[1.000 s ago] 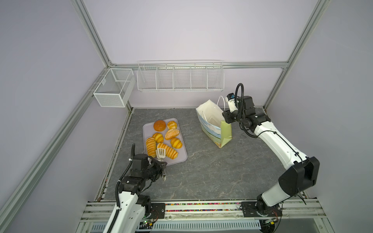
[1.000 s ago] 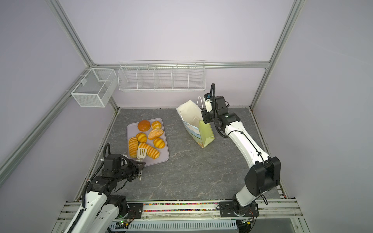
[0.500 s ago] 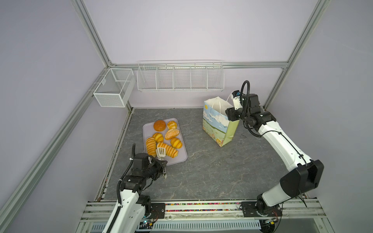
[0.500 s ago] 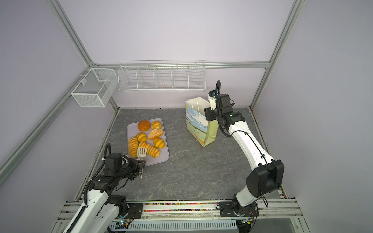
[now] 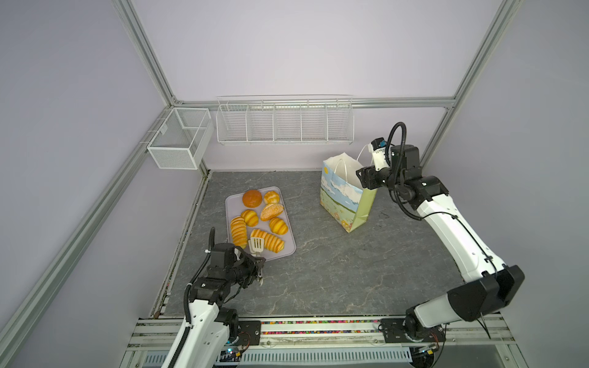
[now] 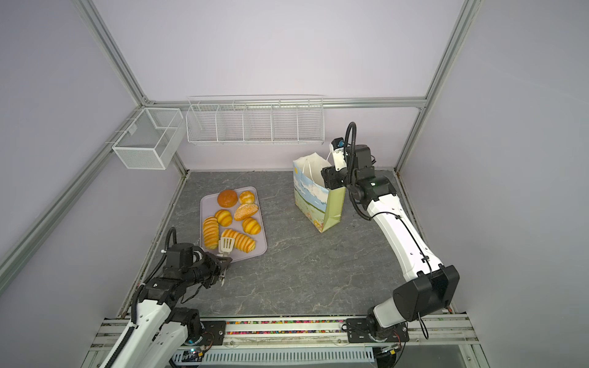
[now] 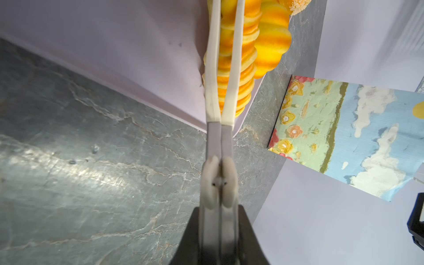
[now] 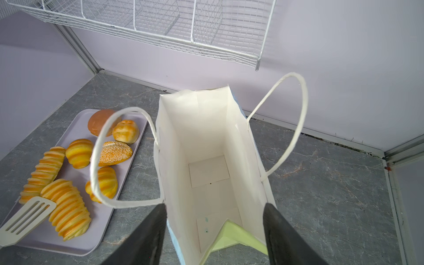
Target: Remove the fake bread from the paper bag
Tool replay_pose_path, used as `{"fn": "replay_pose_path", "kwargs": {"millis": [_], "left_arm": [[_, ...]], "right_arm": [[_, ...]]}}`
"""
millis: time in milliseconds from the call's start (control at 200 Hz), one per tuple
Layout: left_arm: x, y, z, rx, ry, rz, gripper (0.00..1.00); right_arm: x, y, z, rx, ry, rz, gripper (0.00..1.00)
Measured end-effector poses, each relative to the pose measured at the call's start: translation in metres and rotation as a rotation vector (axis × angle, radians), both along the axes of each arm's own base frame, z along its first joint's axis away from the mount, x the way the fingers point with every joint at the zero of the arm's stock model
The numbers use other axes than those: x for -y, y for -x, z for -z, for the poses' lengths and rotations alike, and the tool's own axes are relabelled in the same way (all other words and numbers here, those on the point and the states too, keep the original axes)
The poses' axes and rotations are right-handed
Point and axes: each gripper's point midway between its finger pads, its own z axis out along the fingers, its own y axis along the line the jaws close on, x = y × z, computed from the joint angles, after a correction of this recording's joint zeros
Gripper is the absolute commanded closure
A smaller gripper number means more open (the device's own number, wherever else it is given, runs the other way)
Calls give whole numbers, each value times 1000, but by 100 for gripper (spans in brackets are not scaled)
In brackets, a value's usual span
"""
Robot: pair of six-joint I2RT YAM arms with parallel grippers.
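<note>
The paper bag (image 5: pixel 341 197) (image 6: pixel 310 197) stands upright at the back right, and its white inside (image 8: pixel 206 142) holds nothing. The fake bread (image 5: pixel 252 198) (image 6: pixel 227 198) (image 8: pixel 68 206) lies as several golden pieces on a lilac tray (image 5: pixel 288 247) (image 6: pixel 260 245) (image 8: pixel 91 243). My right gripper (image 5: pixel 366 178) (image 6: pixel 330 180) (image 8: pixel 215 205) is open over the bag's near top edge, one finger outside each wall. My left gripper (image 5: pixel 259 259) (image 6: pixel 227 261) (image 7: pixel 220 211) is shut on white tongs (image 5: pixel 256 244) (image 6: pixel 227 244) (image 7: pixel 220 137), whose slotted head rests on a ridged loaf.
A wire shelf (image 5: pixel 283 122) and a mesh basket (image 5: pixel 178 140) hang on the back and left walls above the grey marbled table (image 5: pixel 334 270). The bag's cord handles (image 8: pixel 296 128) loop out to both sides of its mouth.
The bag has swung from leaning towards the left to standing upright. My right gripper has moved right with it and its jaws have widened. The left arm has barely moved.
</note>
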Motion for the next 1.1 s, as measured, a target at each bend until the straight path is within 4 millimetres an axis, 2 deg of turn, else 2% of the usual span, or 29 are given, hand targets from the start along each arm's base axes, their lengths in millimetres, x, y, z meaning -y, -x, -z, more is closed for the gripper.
{"fn": "replay_pose_path", "kwargs": {"millis": [130, 350, 570, 685, 800, 1104], "left_arm": [[-1, 2, -9, 2, -19, 12, 76], [-5, 3, -20, 10, -56, 21, 64], [-7, 8, -19, -1, -81, 35, 60], [-9, 10, -24, 4, -100, 41, 60], [-11, 9, -37, 31, -117, 48, 62], [-19, 4, -90, 127, -214, 81, 82]], "right_arm": [[4, 11, -18, 41, -14, 1, 31], [13, 32, -51, 120, -39, 7, 31], [15, 39, -57, 135, -43, 8, 31], [18, 42, -55, 135, -40, 14, 31], [22, 48, -55, 138, -35, 25, 31], [37, 65, -41, 125, -2, 66, 31]]}}
